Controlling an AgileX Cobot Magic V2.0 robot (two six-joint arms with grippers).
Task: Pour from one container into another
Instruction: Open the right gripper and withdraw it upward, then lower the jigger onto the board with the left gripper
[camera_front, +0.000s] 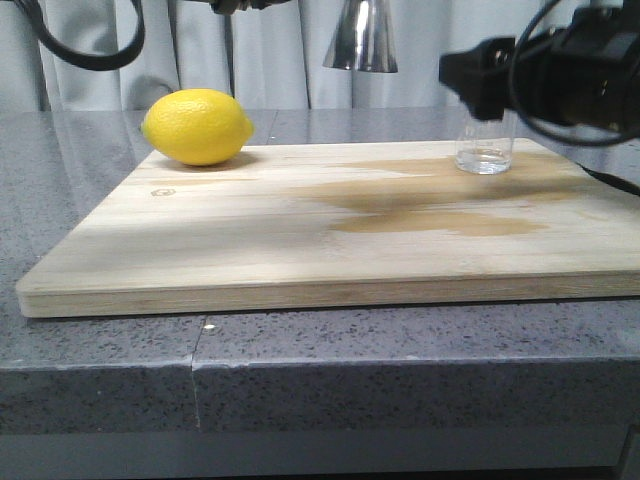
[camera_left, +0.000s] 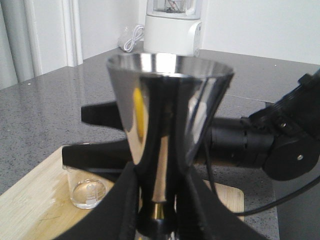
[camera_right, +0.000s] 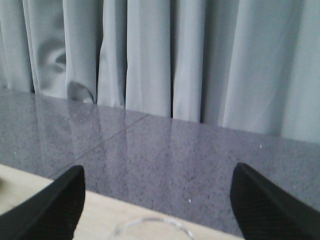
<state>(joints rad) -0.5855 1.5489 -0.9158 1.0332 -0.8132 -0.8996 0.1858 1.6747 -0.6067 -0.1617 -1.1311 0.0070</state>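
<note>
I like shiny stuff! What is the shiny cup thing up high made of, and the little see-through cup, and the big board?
The jigger looks like polished steel: it mirrors the room. The beaker seems clear glass, though clear plastic is possible; you see straight through it. The board looks like pale unvarnished wood, with grain lines and a darker stain.

Soft daylight, wrist views prob. blurry

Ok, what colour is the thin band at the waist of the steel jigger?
Gold, on the shiny steel hourglass jigger; clearest in the left wrist view.
</note>
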